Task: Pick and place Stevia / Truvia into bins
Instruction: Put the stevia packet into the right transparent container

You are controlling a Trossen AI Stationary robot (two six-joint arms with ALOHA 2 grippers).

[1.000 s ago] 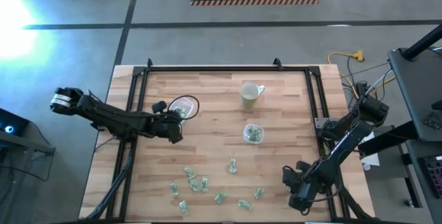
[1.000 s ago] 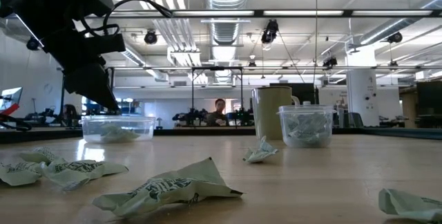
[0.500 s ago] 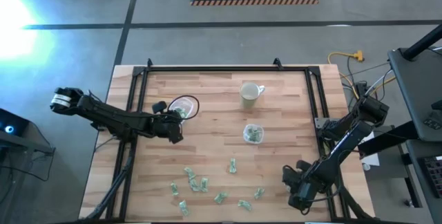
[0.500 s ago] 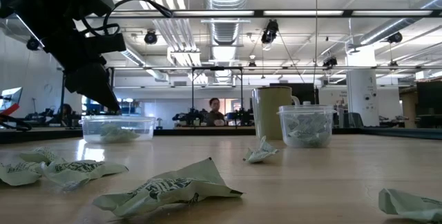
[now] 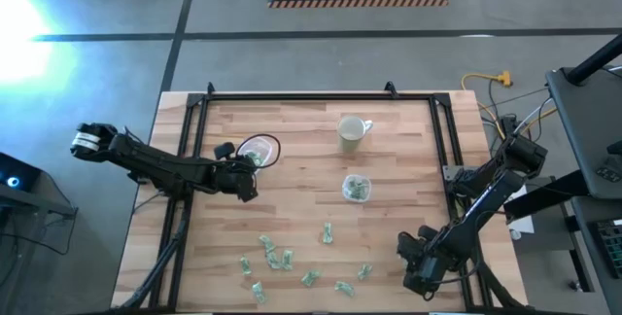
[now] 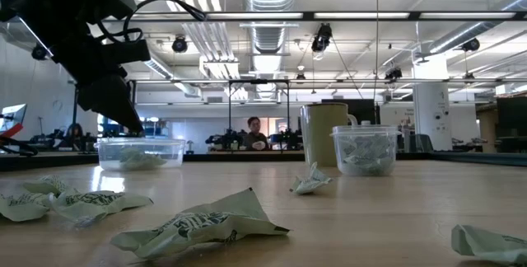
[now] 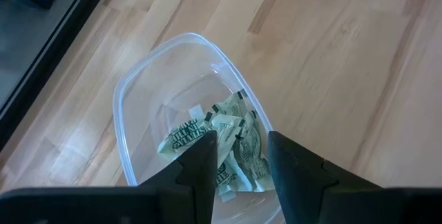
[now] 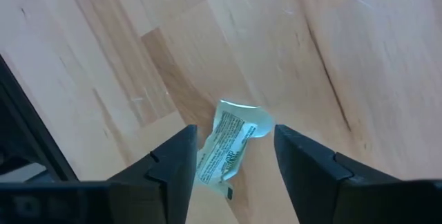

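My left gripper [image 5: 249, 162] hangs open just above the wide clear bin [image 7: 159, 106] at the table's left, which has a few green-and-white Stevia packets [image 7: 224, 148] on its bottom. My right gripper [image 8: 233, 165] is open low over the table's near right part [image 5: 404, 249], with one packet [image 8: 231, 141] lying flat on the wood between its fingers. The smaller bin [image 5: 356, 188] stands mid-table with packets in it. Several loose packets [image 5: 282, 257] lie on the near part of the table. My right gripper stands with a finger on either side of the packet, which lies on the table. One finger [image 8: 176, 165] is very close to the packet's edge [image 8: 204, 165], and I cannot tell whether they touch.
A pale mug [image 5: 351, 131] stands behind the small bin. A black frame [image 5: 442, 140] runs along the table's left, right and far sides. In the low view, crumpled packets [image 6: 198, 222] lie close by, and a person sits far off in the room.
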